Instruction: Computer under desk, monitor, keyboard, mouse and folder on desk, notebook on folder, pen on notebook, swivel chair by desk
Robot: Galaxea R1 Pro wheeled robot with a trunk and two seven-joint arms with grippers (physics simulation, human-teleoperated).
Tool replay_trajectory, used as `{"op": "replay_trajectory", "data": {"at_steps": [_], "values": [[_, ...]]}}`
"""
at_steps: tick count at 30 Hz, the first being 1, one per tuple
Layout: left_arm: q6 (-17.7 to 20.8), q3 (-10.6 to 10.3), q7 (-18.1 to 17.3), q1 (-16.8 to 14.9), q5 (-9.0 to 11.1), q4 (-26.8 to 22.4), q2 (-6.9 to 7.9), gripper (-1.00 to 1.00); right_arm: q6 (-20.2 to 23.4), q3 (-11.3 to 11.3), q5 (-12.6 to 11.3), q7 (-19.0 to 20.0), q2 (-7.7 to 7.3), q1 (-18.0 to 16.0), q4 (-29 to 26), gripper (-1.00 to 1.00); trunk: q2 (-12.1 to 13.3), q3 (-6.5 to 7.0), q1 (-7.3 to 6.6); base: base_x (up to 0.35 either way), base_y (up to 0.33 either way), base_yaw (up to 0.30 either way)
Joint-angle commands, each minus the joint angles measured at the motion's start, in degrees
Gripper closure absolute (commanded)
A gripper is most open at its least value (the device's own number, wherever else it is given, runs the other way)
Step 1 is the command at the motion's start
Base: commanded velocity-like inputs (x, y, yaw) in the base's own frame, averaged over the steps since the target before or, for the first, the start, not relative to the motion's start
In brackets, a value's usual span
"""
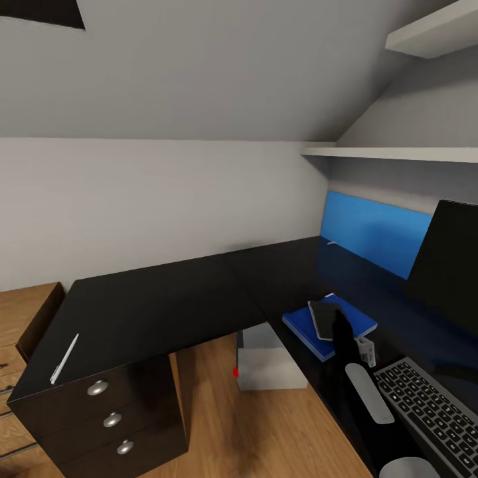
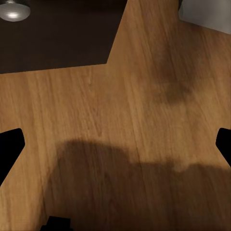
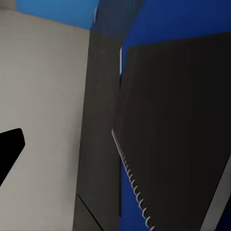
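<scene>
**Notebook on folder, pen far off at the desk's other end**

Over on the black L-shaped desk (image 1: 166,299): blue folder (image 1: 302,326) lying flat, dark spiral notebook (image 1: 323,318) stacked on top. Right gripper (image 1: 342,332) poised right over the notebook, jaws impossible to judge. Keyboard (image 1: 431,411) beside, monitor (image 1: 448,265) behind. Pen (image 1: 64,358) well apart above the drawers. Computer (image 1: 265,362) under the desk. Left gripper (image 2: 115,139) spread wide over wooden floor (image 2: 120,96), holding nothing.

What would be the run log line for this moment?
notebook on folder | right gripper above notebook | pen on desk far end
</scene>
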Motion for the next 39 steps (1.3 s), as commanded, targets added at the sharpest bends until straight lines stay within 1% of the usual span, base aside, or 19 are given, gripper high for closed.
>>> {"op": "replay_trajectory", "data": {"at_steps": [1, 8, 13, 19, 30, 36, 39], "values": [[0.36, 0.04, 0.02, 0.01, 0.55, -0.12, 0.01, -1.0, -0.28, 0.1, -0.49, -0.15, -0.03, -0.02, -0.07, -1.0, -0.03, -0.05, 0.0, 0.0, 0.0, 0.0], [0.36, 0.04, 0.02, 0.01, 0.55, -0.12, 0.04, -1.0, -0.31, 0.09, -0.49, -0.15, -0.03, -0.02, -0.07, -1.0, -0.03, -0.05, 0.0, -0.01, 0.0, 0.0], [0.36, 0.04, 0.02, 0.01, 0.55, -0.12, 0.01, -1.0, -0.32, 0.1, -0.48, -0.15, -0.03, -0.02, -0.09, -1.0, -0.03, -0.05, 0.0, -0.213, 0.0, 0.0], [0.36, 0.04, 0.02, 0.01, 0.49, -0.12, 0.0, -1.0, -0.32, 0.17, -0.4, -0.04, -0.01, -0.02, -0.14, -1.0, -0.03, -0.05, 0.0, -0.052, 0.0, 0.0], [0.36, 0.05, 0.1, 0.01, 0.47, -0.12, 0.02, -1.0, -0.57, 0.21, -0.22, 0.34, 0.09, -0.02, -0.6, -1.0, 4.38, 1.93, -2.42, -0.002, 0.0, 0.0], [0.36, 0.05, 0.1, 0.01, 0.52, -0.12, 0.04, -1.0, -0.61, 0.22, -0.28, 0.54, 0.3, -0.02, -1.79, -1.0, 6.79, 3.0, -3.73, 0.0, 0.0, 0.0], [0.36, 0.04, 0.17, 0.01, 0.55, -0.07, 0.05, -1.0, -0.73, 0.98, -0.24, 0.55, 1.16, -0.02, -1.9, -1.0, 7.99, 3.54, -4.39, 0.0, 0.0, 0.013]]}}
